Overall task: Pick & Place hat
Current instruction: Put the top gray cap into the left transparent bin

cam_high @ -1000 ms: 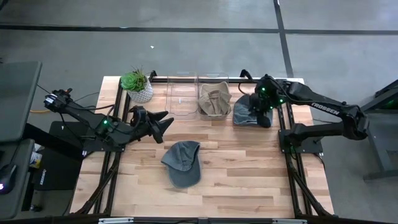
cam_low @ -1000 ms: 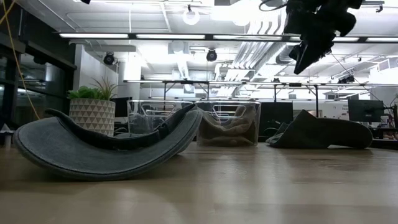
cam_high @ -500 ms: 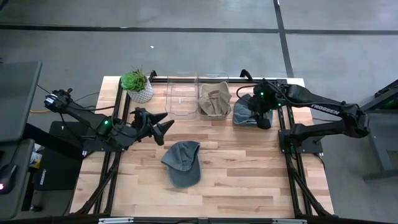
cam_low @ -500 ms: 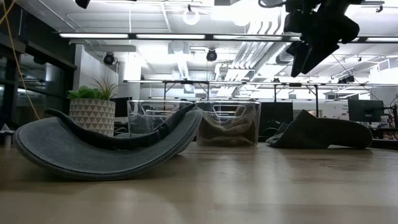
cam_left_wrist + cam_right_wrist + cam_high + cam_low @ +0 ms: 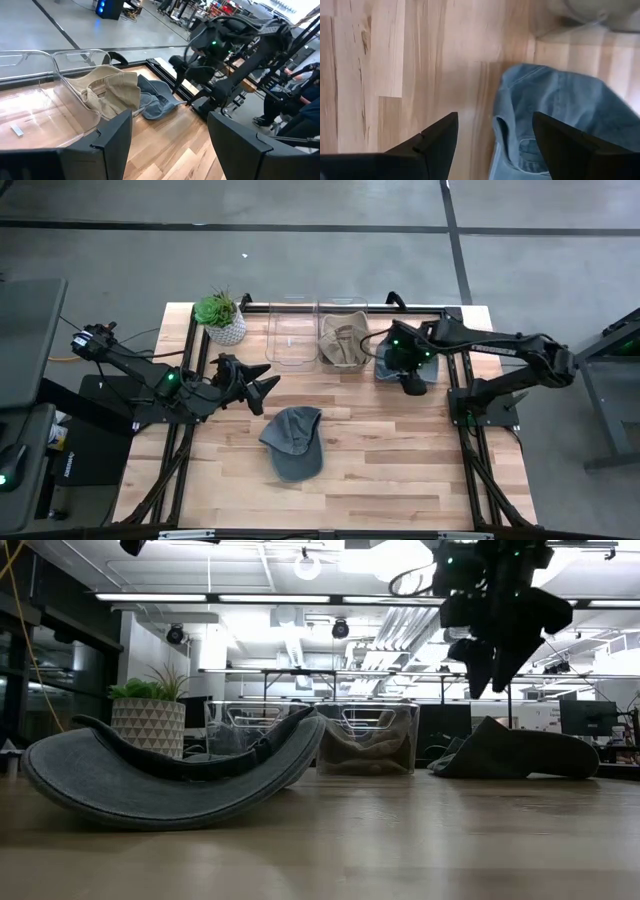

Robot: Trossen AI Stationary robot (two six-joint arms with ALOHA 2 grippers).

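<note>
A blue denim hat (image 5: 390, 362) lies crumpled on the table at the far right, next to the right clear bin. My right gripper (image 5: 411, 381) hangs above its near edge, open and pointing steeply down. In the right wrist view the hat (image 5: 560, 120) lies partly below the fingers (image 5: 495, 145), untouched. In the low view the gripper (image 5: 495, 665) is well above the hat (image 5: 520, 755). A grey-green cap (image 5: 292, 442) rests on the table's middle. A tan hat (image 5: 345, 340) lies in the right bin. My left gripper (image 5: 265, 387) waits open at the left, near level.
Two clear bins stand at the far edge; the left one (image 5: 293, 340) holds only a small tag. A potted plant (image 5: 220, 315) stands at the far left. Dark frame rails (image 5: 455, 395) run along both table sides. Bare wood lies around the grey-green cap.
My right gripper has moved down over the near edge of the blue denim hat. It has tipped to point more steeply down, and its fingers have opened. The hats have not moved.
</note>
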